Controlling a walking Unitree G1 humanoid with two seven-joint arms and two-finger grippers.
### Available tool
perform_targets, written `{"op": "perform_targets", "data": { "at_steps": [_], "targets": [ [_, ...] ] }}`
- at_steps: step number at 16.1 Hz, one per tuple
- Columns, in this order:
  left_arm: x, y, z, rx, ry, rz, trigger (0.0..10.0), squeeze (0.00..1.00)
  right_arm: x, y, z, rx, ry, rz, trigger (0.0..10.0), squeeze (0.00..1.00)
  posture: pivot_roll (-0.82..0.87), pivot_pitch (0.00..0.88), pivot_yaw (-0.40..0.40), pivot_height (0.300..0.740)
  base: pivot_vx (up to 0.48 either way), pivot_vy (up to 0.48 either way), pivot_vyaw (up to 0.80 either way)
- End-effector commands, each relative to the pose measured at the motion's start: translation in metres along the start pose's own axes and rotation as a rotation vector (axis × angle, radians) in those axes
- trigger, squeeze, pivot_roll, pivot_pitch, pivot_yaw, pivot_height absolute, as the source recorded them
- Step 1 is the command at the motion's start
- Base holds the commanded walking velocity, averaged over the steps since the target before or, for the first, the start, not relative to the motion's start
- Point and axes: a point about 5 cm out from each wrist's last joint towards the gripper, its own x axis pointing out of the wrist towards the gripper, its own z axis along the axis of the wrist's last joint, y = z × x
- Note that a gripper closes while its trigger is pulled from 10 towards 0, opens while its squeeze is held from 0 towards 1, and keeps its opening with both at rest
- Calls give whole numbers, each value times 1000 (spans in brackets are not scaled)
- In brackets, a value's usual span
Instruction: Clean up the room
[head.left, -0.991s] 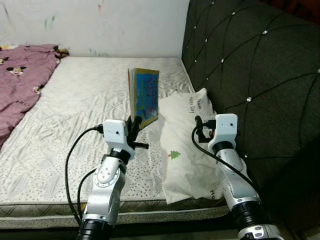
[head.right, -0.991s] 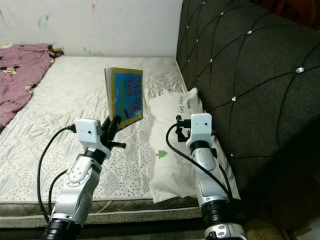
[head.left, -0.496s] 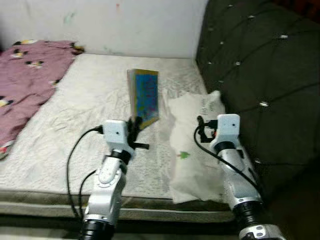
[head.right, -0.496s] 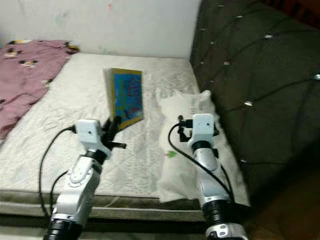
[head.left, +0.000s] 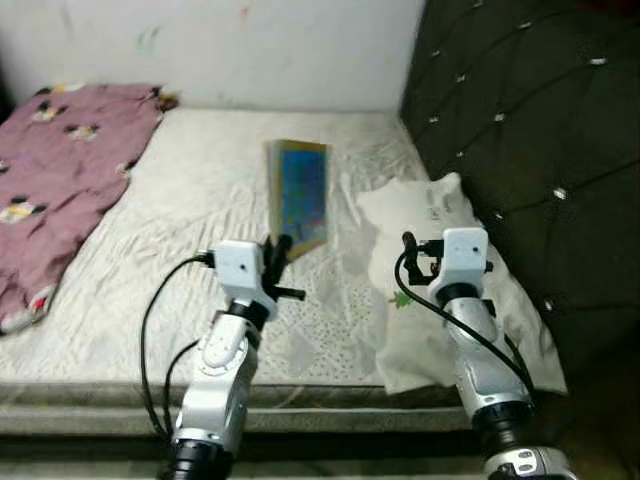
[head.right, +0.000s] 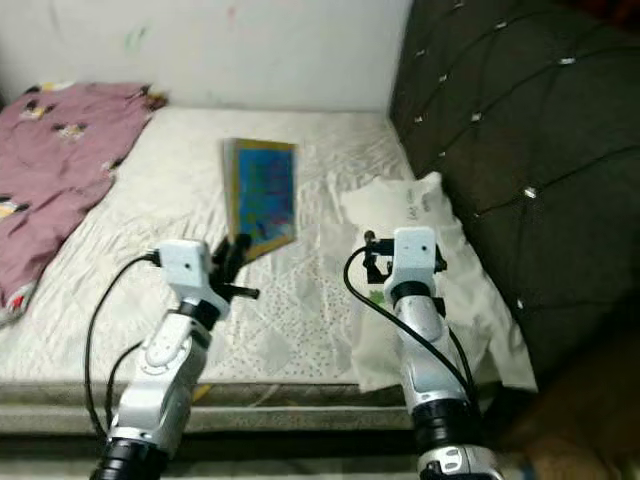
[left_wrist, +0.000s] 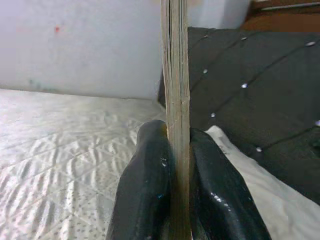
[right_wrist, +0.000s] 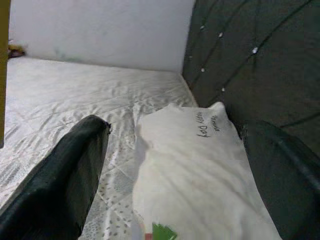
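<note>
My left gripper is shut on the lower edge of a blue picture book with a yellow border, held upright over the mattress. In the left wrist view the book stands edge-on, pinched between the two black fingers. My right gripper is open, hovering above a white pillow that lies beside the headboard; in the right wrist view the pillow sits between the spread fingers.
A pink patterned blanket is spread at the bed's left side. A dark tufted headboard rises on the right. A white wall stands behind the bed. The mattress front edge runs just below my arms.
The whole picture has shifted as the camera moved back and leftwards, bringing more of the pink blanket into view. The book stays in my left gripper.
</note>
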Motion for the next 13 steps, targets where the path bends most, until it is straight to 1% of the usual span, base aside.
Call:
{"op": "perform_targets", "data": {
  "at_steps": [1,3,5,13],
  "targets": [
    [1,9,10,18,-46,35,10000,0,2,8,4,13,-15,16,10000,0,-89,0,-24,740,0,0,0],
    [0,11,11,16,-49,44,10000,0,2,7,4,12,-15,16,10000,0,-88,0,-26,740,0,0,0],
    [-1,10,12,9,-59,18,10000,0,2,7,4,11,-15,17,10000,0,-88,0,-26,740,0,0,0],
    [-1,10,12,12,-59,9,10000,0,3,8,5,13,-14,16,10000,0,-88,0,-25,740,427,0,0]
  ]
}}
